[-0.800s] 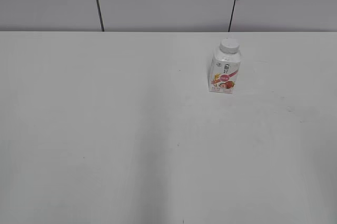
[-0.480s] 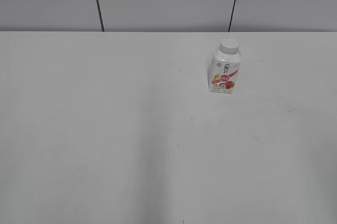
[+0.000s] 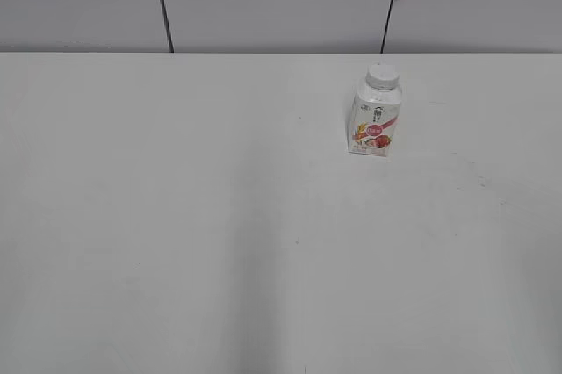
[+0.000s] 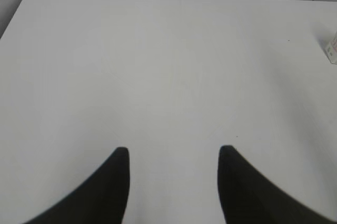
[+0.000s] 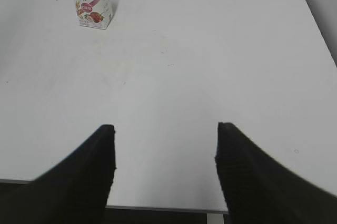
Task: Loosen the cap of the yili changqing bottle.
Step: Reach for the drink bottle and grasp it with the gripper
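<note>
Yili changqing bottle (image 3: 375,119) stands upright on the white table (image 3: 219,216), cap (image 3: 383,75) seated on its neck, well back toward the grey wall panels (image 3: 272,1). Left gripper (image 4: 174,153) spread wide, nothing between its fingers, bottle far off to its right. Right gripper (image 5: 164,129) also gaping and empty, well short of the bottle.

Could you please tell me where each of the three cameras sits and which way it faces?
Exterior view: raised, slanting down across the white table toward the back wall; bottle with cap stands right of centre; no robot parts show.
Left wrist view: above the table, facing forward; left gripper with jaws apart; bottle cut off at the right edge.
Right wrist view: over the near table edge; right gripper with jaws apart; bottle far left.
All three share the bottle.
</note>
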Robot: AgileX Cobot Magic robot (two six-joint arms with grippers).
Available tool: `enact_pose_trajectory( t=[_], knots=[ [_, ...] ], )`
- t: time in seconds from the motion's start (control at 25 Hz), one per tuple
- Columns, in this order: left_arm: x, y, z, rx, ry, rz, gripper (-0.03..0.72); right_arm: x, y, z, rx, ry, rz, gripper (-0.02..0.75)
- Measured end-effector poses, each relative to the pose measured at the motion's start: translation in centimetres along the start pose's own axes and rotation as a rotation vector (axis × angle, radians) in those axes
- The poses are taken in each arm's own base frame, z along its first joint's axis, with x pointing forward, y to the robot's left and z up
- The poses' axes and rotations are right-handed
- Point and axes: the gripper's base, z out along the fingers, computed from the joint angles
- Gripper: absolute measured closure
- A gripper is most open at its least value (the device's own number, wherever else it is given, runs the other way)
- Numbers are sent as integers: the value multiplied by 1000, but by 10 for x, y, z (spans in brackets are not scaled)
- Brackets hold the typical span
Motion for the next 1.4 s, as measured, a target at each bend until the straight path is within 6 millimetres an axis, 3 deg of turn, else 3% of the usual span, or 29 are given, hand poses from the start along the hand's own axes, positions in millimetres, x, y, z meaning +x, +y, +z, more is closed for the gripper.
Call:
enact_pose_trajectory(
  t=[0.68, 0.96, 1.16, 1.4],
  knots=[
    [0, 0, 0, 0, -4, 0, 341, 0, 0, 0, 0, 0, 0, 256],
    [-29, -3, -12, 34, -237, -8, 341, 0, 0, 0, 0, 0, 0, 256],
    [-51, -7, 8, 42, -245, -7, 341, 0, 0, 0, 0, 0, 0, 256],
    [-84, -12, 47, 54, -295, -3, 341, 0, 0, 0, 0, 0, 0, 256]
  ],
)
